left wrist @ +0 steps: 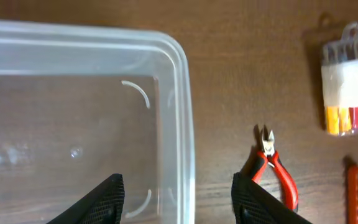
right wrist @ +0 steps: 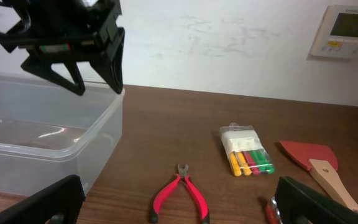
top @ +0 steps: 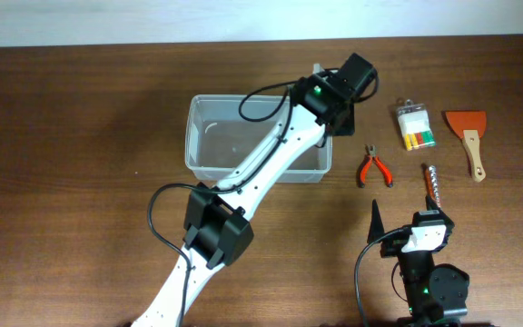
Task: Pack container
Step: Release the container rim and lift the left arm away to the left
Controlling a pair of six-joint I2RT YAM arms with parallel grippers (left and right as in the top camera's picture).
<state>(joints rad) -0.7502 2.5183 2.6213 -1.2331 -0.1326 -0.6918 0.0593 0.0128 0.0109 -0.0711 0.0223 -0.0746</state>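
The clear plastic container [top: 225, 136] stands mid-table, and nothing shows inside it. My left gripper [top: 327, 113] hangs over its far right corner, pointing down. In the left wrist view the left gripper [left wrist: 179, 200] is open, its fingers straddling the container's right wall [left wrist: 188, 112] without touching it, and it holds nothing. From the right wrist view the left gripper [right wrist: 98, 90] sits just above the container rim [right wrist: 98, 149]. My right gripper [right wrist: 179, 211] is open and raised near the table's front edge, where the overhead view also shows the right gripper [top: 398, 222].
Right of the container lie red-handled pliers [top: 373, 167], a clear pack of coloured pieces [top: 416, 127], a red-bladed scraper with a wooden handle [top: 468, 136] and a metal bit with a red part [top: 431, 184]. The pliers [right wrist: 179, 196] lie just ahead of my right gripper.
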